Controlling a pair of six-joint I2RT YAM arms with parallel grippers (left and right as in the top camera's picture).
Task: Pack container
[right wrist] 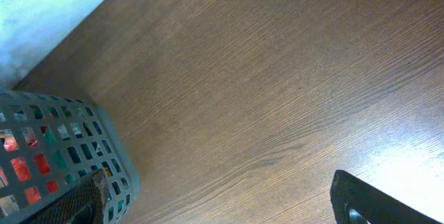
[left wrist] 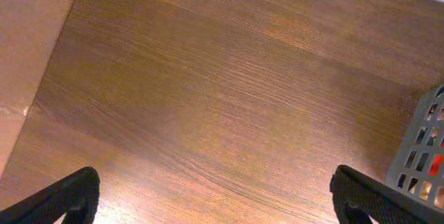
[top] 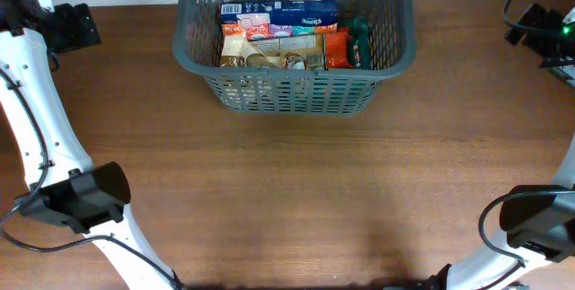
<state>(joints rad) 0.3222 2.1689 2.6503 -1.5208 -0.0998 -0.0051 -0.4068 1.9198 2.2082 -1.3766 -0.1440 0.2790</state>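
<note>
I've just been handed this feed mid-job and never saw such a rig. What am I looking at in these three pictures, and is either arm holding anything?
Two robot arms stand at a wooden table. The overhead view looks straight down: the grey basket sits at the far edge with snack packets inside. Both arms are drawn back to the sides. The other two pictures come from cameras on the wrists. The left gripper shows its two dark fingertips wide apart over bare wood, with the basket's corner at the right. The right gripper is likewise open, beside the basket. Neither holds anything.

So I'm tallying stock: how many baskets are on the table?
1: the container at the table's far middle edge, with snack packets inside.
</note>
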